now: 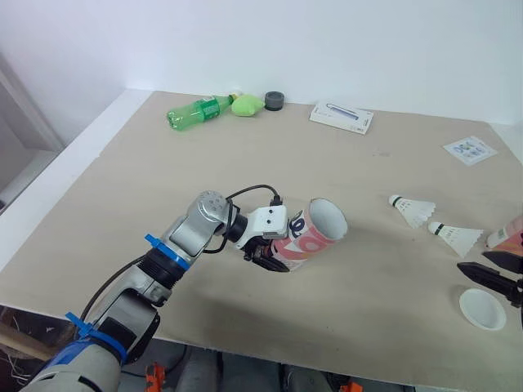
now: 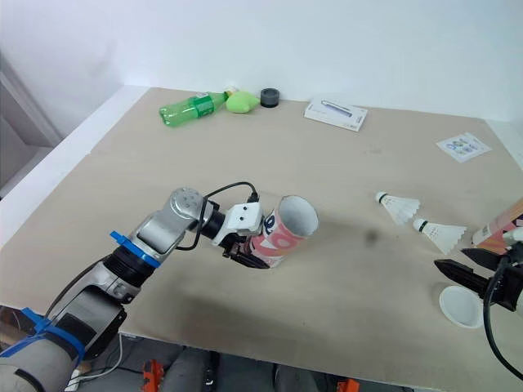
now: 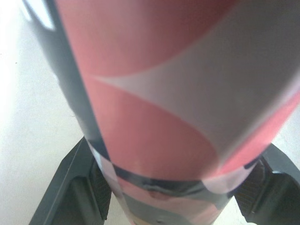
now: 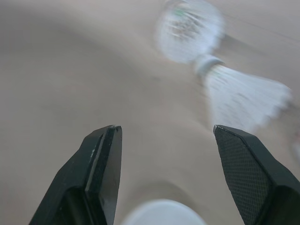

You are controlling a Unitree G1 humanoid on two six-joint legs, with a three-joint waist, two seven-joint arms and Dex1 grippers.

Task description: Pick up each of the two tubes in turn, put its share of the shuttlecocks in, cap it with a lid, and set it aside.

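Observation:
My left gripper (image 1: 272, 255) is shut on a red, white and dark tube (image 1: 313, 233), held tilted just above the table with its open mouth facing right. In the left wrist view the tube (image 3: 187, 93) sits between both fingers (image 3: 75, 187). Two white shuttlecocks (image 1: 413, 211) (image 1: 458, 238) lie on the table to the right. My right gripper (image 1: 484, 276) stands open near the right edge, just behind a white lid (image 1: 482, 309). Its wrist view shows the shuttlecocks (image 4: 243, 96) ahead and the lid (image 4: 164, 213) below. A second tube (image 1: 508, 234) lies at the right edge, mostly cut off.
At the table's back lie a green bottle (image 1: 198, 110), a green lump (image 1: 247, 104), a dark round cap (image 1: 274, 100) and a white flat box (image 1: 341, 117). A printed card (image 1: 470, 149) lies at the back right. The table's front edge (image 1: 245, 347) is close.

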